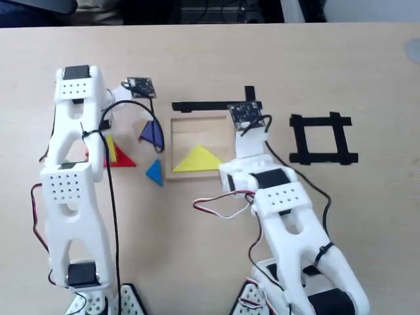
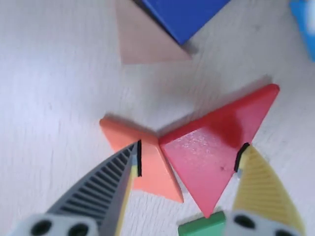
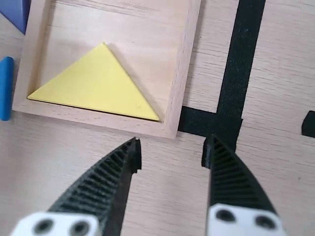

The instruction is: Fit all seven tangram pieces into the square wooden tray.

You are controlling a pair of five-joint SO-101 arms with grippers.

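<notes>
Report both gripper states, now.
Left gripper: open, straddling the red triangle.
Right gripper: open, holding nothing, beside the tray.

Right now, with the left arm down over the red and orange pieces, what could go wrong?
The open left jaws span the red triangle, but one tip is over the abutting orange piece, so closing may drag or pinch both. The open right jaws hang by a corner of the wooden tray and could knock it.
</notes>
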